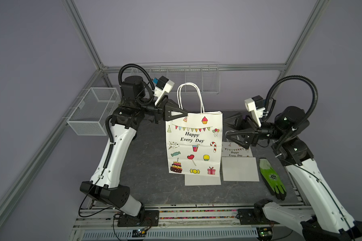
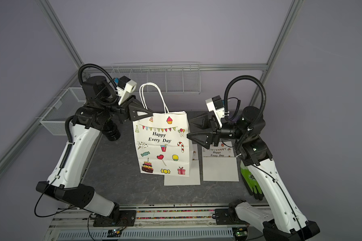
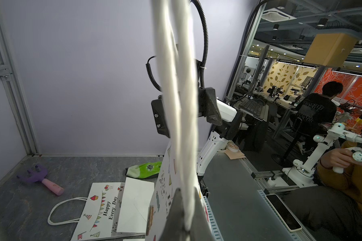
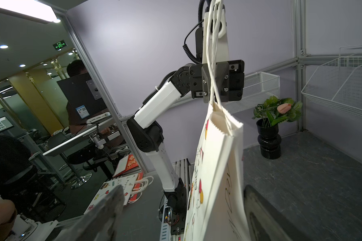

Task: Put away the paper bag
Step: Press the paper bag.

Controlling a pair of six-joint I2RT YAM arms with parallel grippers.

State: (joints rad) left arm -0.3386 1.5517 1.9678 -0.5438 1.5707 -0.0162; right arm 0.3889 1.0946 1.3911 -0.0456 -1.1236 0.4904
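The white paper bag [image 1: 193, 146] [image 2: 161, 146], printed "Happy Every Day", hangs upright over the middle of the table. My left gripper [image 1: 186, 113] [image 2: 152, 113] is at its top left corner. In the left wrist view that gripper [image 3: 185, 189] is shut on the bag's white cord handles [image 3: 176, 83]. My right gripper [image 1: 228, 129] [image 2: 189, 129] is open at the bag's right edge. In the right wrist view the bag [image 4: 217, 167] sits between the spread fingers [image 4: 113, 200] of that gripper [image 4: 183, 188], and none of them touches it.
Two flat folded bags [image 1: 203, 180] [image 1: 239, 169] lie on the table below and to the right. A green glove [image 1: 272, 177] lies beside them. A wire basket [image 1: 92, 112] hangs at the left and a wire rack [image 1: 196, 79] at the back. A black vase [image 4: 269, 137] and a purple tool [image 3: 40, 177] stand further back.
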